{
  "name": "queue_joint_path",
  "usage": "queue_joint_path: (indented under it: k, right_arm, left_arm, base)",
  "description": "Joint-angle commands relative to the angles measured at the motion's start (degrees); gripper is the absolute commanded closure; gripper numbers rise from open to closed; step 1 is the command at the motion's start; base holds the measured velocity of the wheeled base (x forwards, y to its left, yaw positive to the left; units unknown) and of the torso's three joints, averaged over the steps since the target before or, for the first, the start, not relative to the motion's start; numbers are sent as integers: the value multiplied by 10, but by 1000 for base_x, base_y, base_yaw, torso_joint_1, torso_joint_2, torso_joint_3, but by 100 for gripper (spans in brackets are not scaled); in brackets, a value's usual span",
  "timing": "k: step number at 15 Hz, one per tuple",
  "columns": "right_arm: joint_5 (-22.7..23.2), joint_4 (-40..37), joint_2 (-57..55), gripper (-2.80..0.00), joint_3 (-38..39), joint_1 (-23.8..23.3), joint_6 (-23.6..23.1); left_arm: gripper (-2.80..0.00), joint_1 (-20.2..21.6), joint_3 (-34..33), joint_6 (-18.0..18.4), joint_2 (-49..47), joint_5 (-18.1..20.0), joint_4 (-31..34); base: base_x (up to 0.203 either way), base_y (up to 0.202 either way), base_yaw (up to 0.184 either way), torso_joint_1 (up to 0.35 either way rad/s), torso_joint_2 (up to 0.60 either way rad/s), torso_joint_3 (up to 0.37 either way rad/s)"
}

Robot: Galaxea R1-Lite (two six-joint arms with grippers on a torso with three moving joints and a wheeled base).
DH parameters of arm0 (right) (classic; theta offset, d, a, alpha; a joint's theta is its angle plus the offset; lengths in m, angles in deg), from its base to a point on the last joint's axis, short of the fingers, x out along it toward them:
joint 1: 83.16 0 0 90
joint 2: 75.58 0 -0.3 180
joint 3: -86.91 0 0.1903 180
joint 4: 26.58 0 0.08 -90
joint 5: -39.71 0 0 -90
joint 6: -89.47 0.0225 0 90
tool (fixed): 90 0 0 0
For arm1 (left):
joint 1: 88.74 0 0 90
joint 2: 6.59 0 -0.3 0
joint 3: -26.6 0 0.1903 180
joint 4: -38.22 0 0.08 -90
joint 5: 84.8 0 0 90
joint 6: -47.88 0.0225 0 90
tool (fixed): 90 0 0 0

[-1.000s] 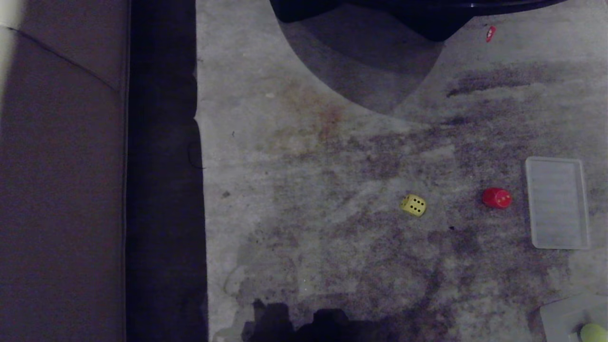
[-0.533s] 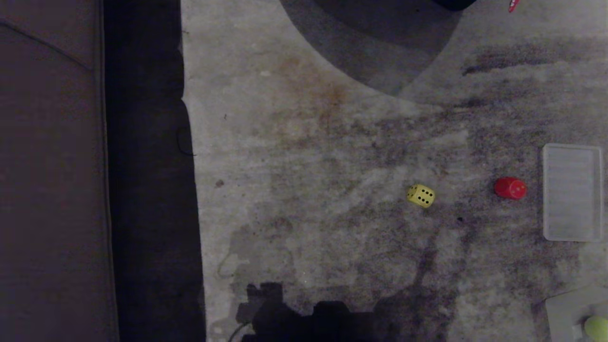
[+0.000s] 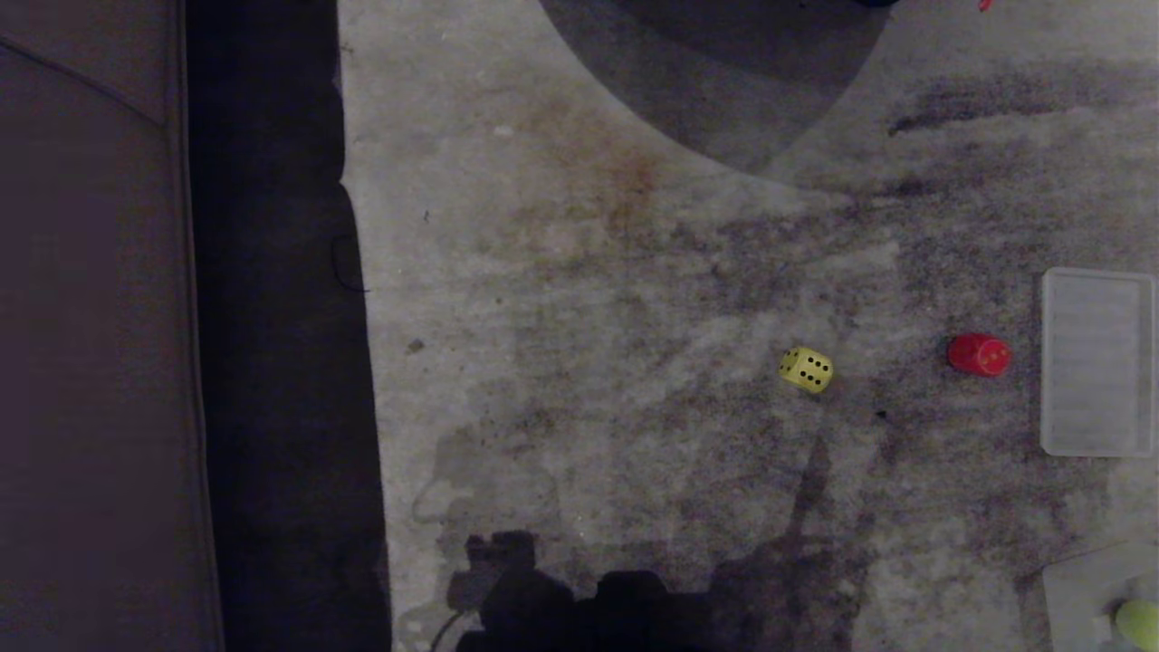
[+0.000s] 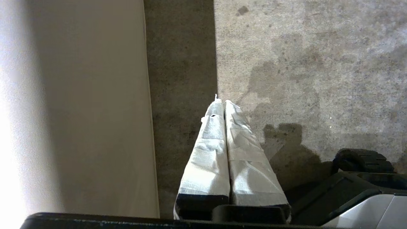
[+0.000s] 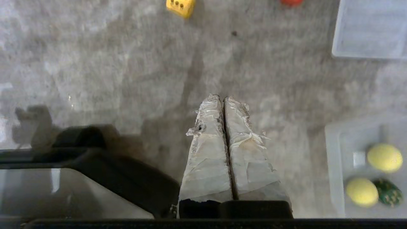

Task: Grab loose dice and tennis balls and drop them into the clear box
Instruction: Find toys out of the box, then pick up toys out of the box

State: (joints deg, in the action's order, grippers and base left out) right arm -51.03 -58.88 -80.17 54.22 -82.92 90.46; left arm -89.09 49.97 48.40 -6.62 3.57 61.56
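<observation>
A yellow die [image 3: 806,369] with black pips and a red die [image 3: 978,354] lie apart on the stained carpet, right of centre. The clear box [image 3: 1077,584] shows at the lower right corner with a tennis ball [image 3: 1139,623] in it. In the right wrist view the clear box [image 5: 332,165] holds two tennis balls [image 5: 384,157] [image 5: 362,191], a dark green ball and a small pale cube. My right gripper [image 5: 223,99] hangs shut and empty above bare carpet, well short of the yellow die [image 5: 180,6]. My left gripper [image 4: 224,101] is shut and empty beside the sofa.
A ribbed translucent lid [image 3: 1097,362] lies flat just right of the red die. A sofa [image 3: 90,362] with a dark gap along its edge fills the left side. A round shadow [image 3: 715,81] lies at the top. My base [image 5: 95,165] shows below the wrists.
The whole head view has shifted, so the camera moved; the dice, lid and box kept their places on the carpet. No gripper has taken hold of anything.
</observation>
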Motion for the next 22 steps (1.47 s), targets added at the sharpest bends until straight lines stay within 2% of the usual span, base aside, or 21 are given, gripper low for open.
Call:
queue_joint_path:
  k: [1,5,10,14,16,17,19,22]
  right_arm:
    - [2,-3,-135,0,-50,2,7]
    - [14,26,-356,0,-105,3,41]
    - [18,206,-615,0,-127,12,124]
    - [12,367,-816,0,-169,72,164]
    - [10,423,-883,0,-185,96,174]
    - [10,455,-917,-280,-190,102,186]
    - [7,510,-979,-280,-214,116,212]
    - [-16,532,-1027,-280,-267,130,223]
  left_arm:
    - [0,0,-1,0,-1,0,0]
    - [0,0,-1,0,-1,0,0]
    - [0,0,-1,0,-1,0,0]
    - [0,0,-1,0,-1,0,0]
    - [0,0,-1,0,-1,0,0]
    - [0,0,-1,0,-1,0,0]
    - [0,0,-1,0,-1,0,0]
    - [0,0,-1,0,-1,0,0]
  base:
    - [0,0,0,0,0,0]
    - [0,0,0,0,0,0]
    - [0,0,0,0,0,0]
    - [0,0,0,0,0,0]
    - [0,0,0,0,0,0]
    - [0,0,0,0,0,0]
    - [0,0,0,0,0,0]
    - [0,0,0,0,0,0]
